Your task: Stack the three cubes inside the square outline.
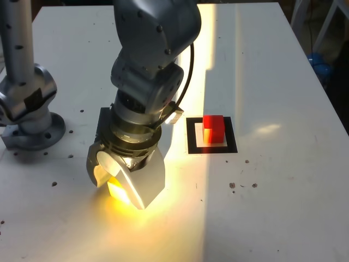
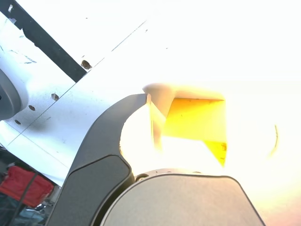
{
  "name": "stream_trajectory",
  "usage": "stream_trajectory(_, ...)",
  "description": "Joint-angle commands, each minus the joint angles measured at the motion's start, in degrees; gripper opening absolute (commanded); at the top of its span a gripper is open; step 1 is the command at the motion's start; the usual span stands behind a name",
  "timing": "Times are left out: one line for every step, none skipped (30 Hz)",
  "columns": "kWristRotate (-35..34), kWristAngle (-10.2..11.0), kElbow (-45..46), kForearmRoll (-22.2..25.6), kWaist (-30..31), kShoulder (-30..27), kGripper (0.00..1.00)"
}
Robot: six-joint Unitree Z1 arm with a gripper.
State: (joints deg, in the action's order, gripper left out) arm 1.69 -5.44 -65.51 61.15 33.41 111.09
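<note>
A red cube (image 1: 214,128) stands inside the black square outline (image 1: 191,136), right of centre in the exterior view. My gripper (image 1: 121,188) is down on the table at the exterior view's lower left, its two jaws straddling a yellow cube (image 1: 115,190). In the wrist view the yellow cube (image 2: 193,120) lies between the jaws of the gripper (image 2: 211,117). One fingertip (image 2: 151,96) sits at the cube's edge. Glare washes out the other jaw, so contact on that side does not show.
The arm's grey base (image 1: 27,109) is bolted at the exterior view's left edge. A narrow black strip (image 2: 47,44) runs across the table in the wrist view. A bright band of sunlight (image 1: 218,49) crosses the white table.
</note>
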Motion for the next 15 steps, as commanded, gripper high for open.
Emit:
stream_trajectory(-0.26,0.41,0.08,-0.48,0.08,0.30,0.37)
stream_trajectory(-0.28,0.53,0.08,-0.63,0.08,0.30,0.33)
stream_trajectory(-0.29,0.62,0.08,-0.78,0.08,0.30,0.31)
stream_trajectory(-0.29,0.65,0.09,-0.89,0.08,0.30,0.29)
stream_trajectory(-0.29,0.64,0.11,-0.93,0.08,0.33,0.29)
stream_trajectory(-0.29,0.60,0.12,-0.92,0.08,0.37,0.29)
stream_trajectory(-0.29,0.58,0.12,-0.91,0.08,0.38,0.29)
stream_trajectory(-0.29,0.56,0.12,-0.89,0.08,0.38,0.29)
stream_trajectory(-0.29,0.55,0.12,-0.86,0.08,0.39,0.29)
stream_trajectory(-0.29,0.54,0.13,-0.84,0.08,0.40,0.29)
stream_trajectory(-0.29,0.52,0.14,-0.82,0.08,0.41,0.29)
stream_trajectory(-0.29,0.52,0.17,-0.80,0.08,0.41,0.29)
stream_trajectory(-0.29,0.52,0.19,-0.78,0.08,0.42,0.29)
stream_trajectory(-0.29,0.52,0.22,-0.75,0.08,0.43,0.29)
stream_trajectory(-0.29,0.52,0.24,-0.71,0.08,0.44,0.29)
